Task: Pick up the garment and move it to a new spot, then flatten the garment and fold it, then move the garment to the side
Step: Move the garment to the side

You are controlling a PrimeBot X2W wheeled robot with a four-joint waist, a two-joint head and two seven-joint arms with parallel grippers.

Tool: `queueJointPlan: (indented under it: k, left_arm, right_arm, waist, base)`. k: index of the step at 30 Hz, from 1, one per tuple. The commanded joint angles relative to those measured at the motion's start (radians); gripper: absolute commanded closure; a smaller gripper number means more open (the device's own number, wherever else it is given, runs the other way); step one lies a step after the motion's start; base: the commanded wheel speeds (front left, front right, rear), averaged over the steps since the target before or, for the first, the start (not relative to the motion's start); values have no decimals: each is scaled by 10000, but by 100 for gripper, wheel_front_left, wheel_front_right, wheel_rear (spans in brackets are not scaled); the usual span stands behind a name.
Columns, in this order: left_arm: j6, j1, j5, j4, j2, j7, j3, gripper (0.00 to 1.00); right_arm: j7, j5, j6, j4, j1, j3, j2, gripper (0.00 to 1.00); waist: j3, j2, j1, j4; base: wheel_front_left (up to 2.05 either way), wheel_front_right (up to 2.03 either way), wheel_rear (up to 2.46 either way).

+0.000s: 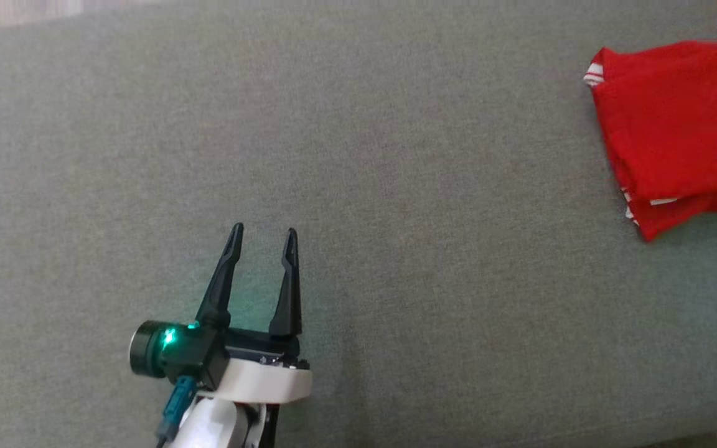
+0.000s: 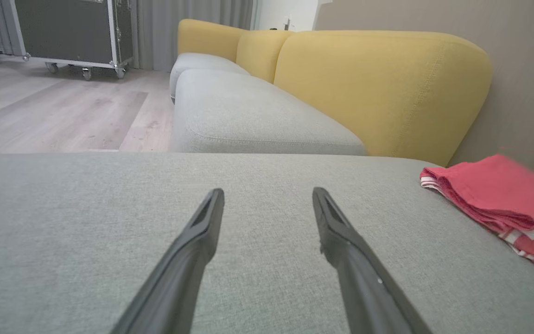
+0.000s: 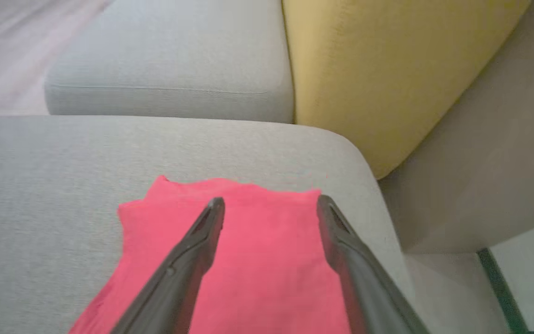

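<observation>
Plainly the right arm is the one placed for the garment (image 1: pixel 676 124). In the head view the red cloth lies folded in layers at the upper right of the frame, on the grey sofa seat (image 1: pixel 396 186), with white-striped trim showing at its left corners. The frame's right edge cuts it off, so its full shape cannot be made out. Its visible left edge runs down the frame, leaning rightward toward the bottom.

The left claw (image 1: pixel 263 235) sits at the lower left of centre, fingers spread and holding nothing, well apart from the cloth. In the left wrist view the garment (image 2: pixel 499 195) lies off to the right of that claw (image 2: pixel 268 195), beside the yellow backrest (image 2: pixel 378 83).

In the right wrist view the right claw (image 3: pixel 270 204) also has its fingers spread, and the garment (image 3: pixel 267 260) lies directly under and between them, close to the rounded corner of the seat. I cannot tell whether the tips touch the cloth.

Judging by the neat layers, the folding looks done. Any final shift to the side would fall to the right claw, which would need to close across all the layers so the stack does not slide open.
</observation>
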Motion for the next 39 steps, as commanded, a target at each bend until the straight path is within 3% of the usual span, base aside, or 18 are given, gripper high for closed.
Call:
queueJointPlan:
  k: [1,6,7,14,17,24,30,39]
  left_arm:
    - [57,-98,91,-222,-62,-95,341,0]
    - [104,305,152,150,-62,-95,509,0]
    - [86,526,186,258,-62,-95,597,0]
    - [6,1490,237,404,-62,-95,910,0]
    - [51,1918,318,257,-62,-95,1189,0]
    - [141,2710,336,-164,-62,-95,1861,0]
    - [181,3243,475,-717,-62,-95,2299,0]
    - [53,3551,657,-839,-62,-95,2502,0]
  right_arm:
    - [-249,-118,-7,-142,577,-77,-48,0]
    - [-1035,-807,-7,-127,1773,162,1600,0]
    - [-1493,-1101,-7,-7,2234,202,2384,0]
    - [-3791,-2671,-7,1021,3690,110,5020,0]
    - [-4123,-3479,-7,1118,4232,-720,6072,0]
    - [-4142,-7250,-7,-1839,6738,-4044,8109,0]
    - [-4143,-8827,-7,-3412,8438,-5084,9134,0]
    - [-4144,-9094,-7,-3556,8989,-5487,9518,0]
  waist:
    - [-252,0,0,7]
    - [-1197,0,0,52]
    - [-1623,0,0,102]
    - [-3111,0,0,462]
    - [-3491,0,0,537]
    - [-4194,0,0,684]
    - [-4576,0,0,707]
    - [-4812,0,0,762]
  base:
    - [0,0,0]
    - [0,0,0]
    - [0,0,0]
    - [0,0,0]
    - [0,0,0]
    - [0,0,0]
    - [0,0,0]
    - [0,0,0]
